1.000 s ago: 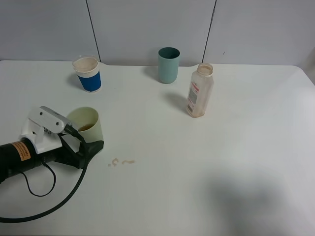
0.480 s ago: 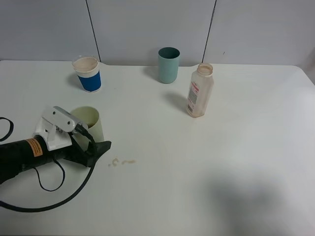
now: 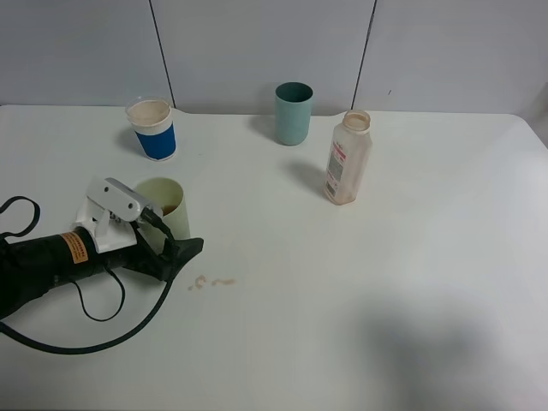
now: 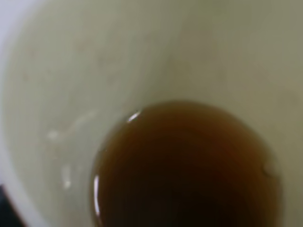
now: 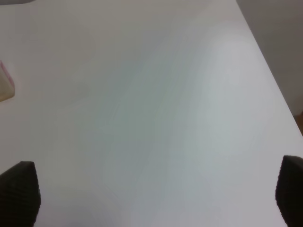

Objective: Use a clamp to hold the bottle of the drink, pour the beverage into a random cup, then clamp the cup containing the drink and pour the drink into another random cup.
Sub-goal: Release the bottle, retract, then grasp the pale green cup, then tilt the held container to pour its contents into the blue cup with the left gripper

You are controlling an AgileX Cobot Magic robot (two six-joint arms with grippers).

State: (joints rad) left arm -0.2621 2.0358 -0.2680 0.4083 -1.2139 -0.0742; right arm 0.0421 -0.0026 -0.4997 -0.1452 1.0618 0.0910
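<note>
The cup (image 3: 176, 216) looks pale green, drink (image 4: 189, 170) brown.

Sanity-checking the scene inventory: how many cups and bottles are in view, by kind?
Cups: 3 (blue-and-white paper cup, teal plastic cup, pale green plastic cup)
Bottles: 1 (translucent plastic bottle, no cap on)
Total: 4

Looking like a robotics lab bench: plain white surface (image 3: 411, 282) backing onto pale grey wall panels (image 3: 257, 43) with thin dark seams, black robot arm (image 3: 34, 270) with an orange label (image 3: 75, 247) trailing a loose black cable (image 3: 152, 306), its dark fingers (image 3: 184, 250) clamping a pale green plastic cup (image 3: 177, 218).
</note>
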